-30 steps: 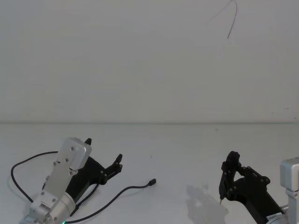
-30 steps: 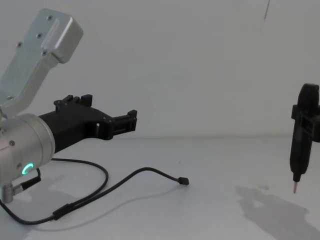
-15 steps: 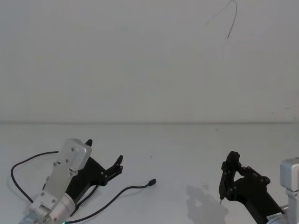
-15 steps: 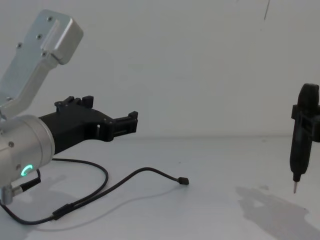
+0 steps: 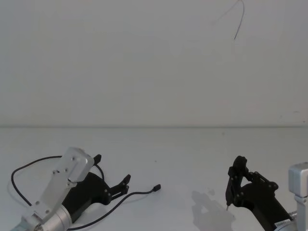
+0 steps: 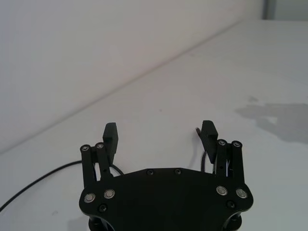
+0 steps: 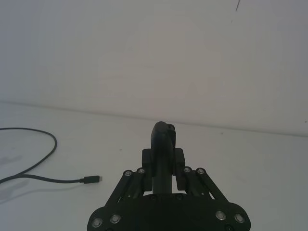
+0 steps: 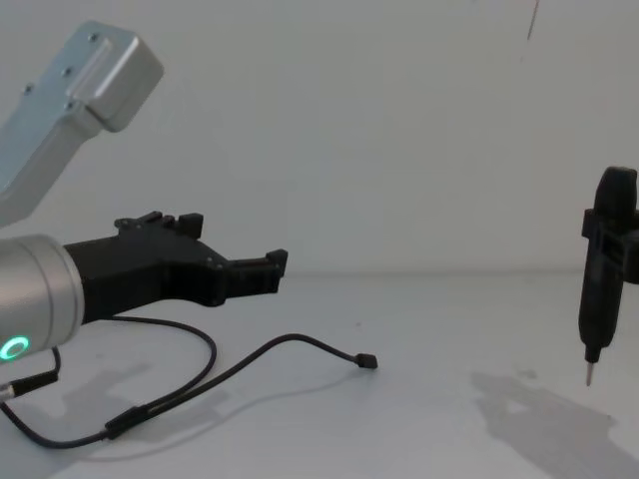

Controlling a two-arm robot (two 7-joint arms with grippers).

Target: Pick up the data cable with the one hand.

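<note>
One hand [image 6: 159,128] agape — data cable [image 8: 300,338] beneath.

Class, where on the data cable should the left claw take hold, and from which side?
Best guess: grip the data cable on the single run behind its free plug, from above, open left claw straddling it crosswise; thin cord flat on the table offers no side grip. The right claw, parked, holds a pen tool.
</note>
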